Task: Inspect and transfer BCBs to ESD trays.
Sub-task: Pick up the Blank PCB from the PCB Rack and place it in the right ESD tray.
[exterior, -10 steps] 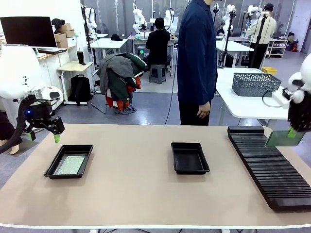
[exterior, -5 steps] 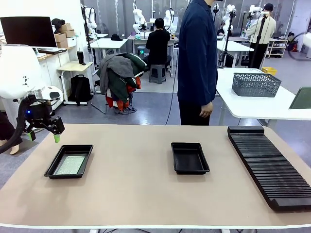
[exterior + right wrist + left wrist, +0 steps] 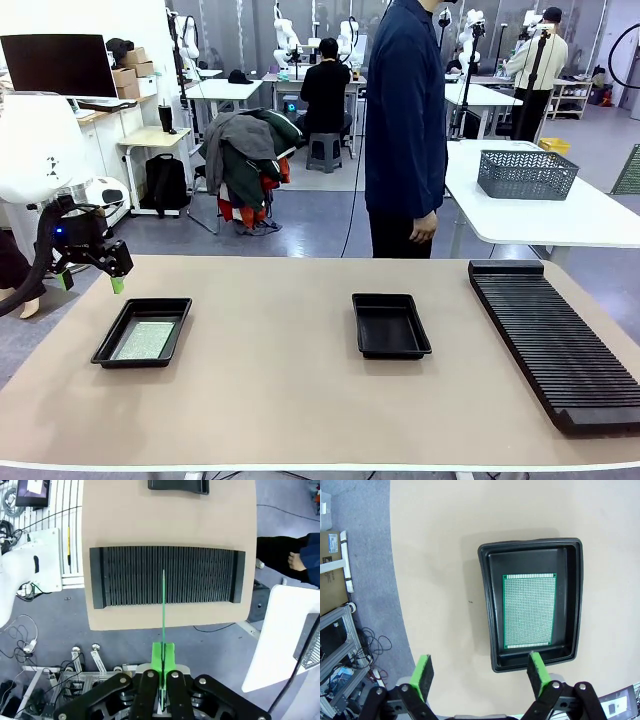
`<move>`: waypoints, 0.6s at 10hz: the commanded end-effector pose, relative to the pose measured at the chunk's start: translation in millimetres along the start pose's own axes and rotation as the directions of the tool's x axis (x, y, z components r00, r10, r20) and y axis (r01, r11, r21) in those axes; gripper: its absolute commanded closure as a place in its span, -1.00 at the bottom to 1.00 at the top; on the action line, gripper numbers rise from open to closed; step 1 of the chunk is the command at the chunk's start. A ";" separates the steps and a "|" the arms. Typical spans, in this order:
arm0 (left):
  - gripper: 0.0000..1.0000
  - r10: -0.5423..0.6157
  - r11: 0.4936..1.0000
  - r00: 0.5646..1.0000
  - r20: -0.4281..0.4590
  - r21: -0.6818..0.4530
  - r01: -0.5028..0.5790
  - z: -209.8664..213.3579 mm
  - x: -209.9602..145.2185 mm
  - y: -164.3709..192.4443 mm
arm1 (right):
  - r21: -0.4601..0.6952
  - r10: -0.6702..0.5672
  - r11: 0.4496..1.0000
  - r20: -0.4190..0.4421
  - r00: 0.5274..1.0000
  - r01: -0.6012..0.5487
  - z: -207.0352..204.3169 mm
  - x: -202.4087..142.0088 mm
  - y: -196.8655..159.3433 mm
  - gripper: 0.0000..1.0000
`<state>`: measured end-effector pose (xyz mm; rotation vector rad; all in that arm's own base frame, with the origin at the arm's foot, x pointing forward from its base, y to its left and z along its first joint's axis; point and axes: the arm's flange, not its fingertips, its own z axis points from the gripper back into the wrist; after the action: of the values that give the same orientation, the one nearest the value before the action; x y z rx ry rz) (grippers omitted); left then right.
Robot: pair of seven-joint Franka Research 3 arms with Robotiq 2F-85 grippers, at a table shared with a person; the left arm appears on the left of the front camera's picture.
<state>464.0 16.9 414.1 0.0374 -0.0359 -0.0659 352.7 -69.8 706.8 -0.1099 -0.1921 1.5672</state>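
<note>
A black ESD tray [image 3: 107,341] at the table's left holds one BCB [image 3: 145,340] flat on its floor. My left gripper [image 3: 92,283] hovers open just beyond the tray's far left corner. In the left wrist view the green fingers [image 3: 424,674] stand wide apart above the table, near the short end of that tray [image 3: 489,595] and its board [image 3: 529,611]. A second ESD tray [image 3: 390,328] lies empty at mid-table. My right gripper [image 3: 163,656] is shut on a BCB [image 3: 163,605] seen edge-on, high above the rack [image 3: 125,575]; that board [image 3: 630,170] shows at the front view's right edge.
A long black ribbed rack [image 3: 555,340] runs along the table's right side. A person in dark blue [image 3: 405,120] stands at the far edge, hands down. A grey mesh basket [image 3: 525,173] sits on a white table behind.
My right gripper has lifted the BCB from just above the rack's far end up and out past the front view's right edge. The left arm and both trays have not moved.
</note>
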 end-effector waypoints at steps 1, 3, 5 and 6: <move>-1.00 0.002 1.000 1.000 0.005 0.000 -0.002 -1.2 -0.3 0.8 | 0.001 0.005 1.000 0.000 1.000 -0.005 -1.5 2.3 3.7 1.00; -1.00 0.002 1.000 1.000 0.005 0.000 -0.002 -1.2 -0.3 0.8 | 0.001 0.005 1.000 0.000 1.000 -0.005 -1.5 2.3 3.7 1.00; -1.00 0.002 1.000 1.000 0.005 0.000 -0.002 -1.2 -0.3 0.8 | 0.001 0.005 1.000 0.000 1.000 -0.005 -1.5 2.3 3.7 1.00; -1.00 0.002 1.000 1.000 0.005 0.000 -0.002 -1.2 -0.3 0.8 | 0.001 0.005 1.000 0.000 1.000 -0.005 -1.5 2.3 3.7 1.00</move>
<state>464.0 16.9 414.1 0.0374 -0.0359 -0.0659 351.5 -68.2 707.4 -0.1107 -0.1952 1.5725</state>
